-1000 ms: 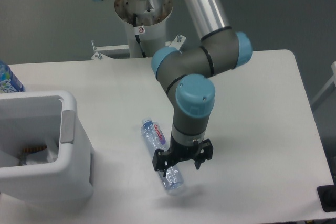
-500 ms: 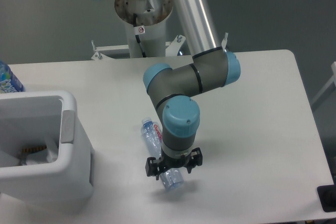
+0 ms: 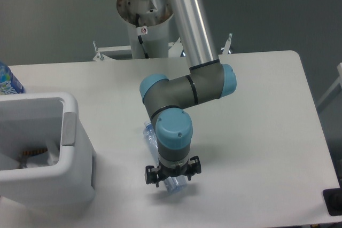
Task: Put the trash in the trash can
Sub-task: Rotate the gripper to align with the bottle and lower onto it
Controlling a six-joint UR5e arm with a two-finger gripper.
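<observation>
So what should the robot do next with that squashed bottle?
Probably lower a little and close the fingers on the bottle. The gripper hangs right over its lower end, the bottle lies on the table, and the trash can waits to the side.

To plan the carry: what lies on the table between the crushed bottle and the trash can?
Nothing: in the fixed camera view, only bare table separates the crushed bottle from the trash can.
</observation>
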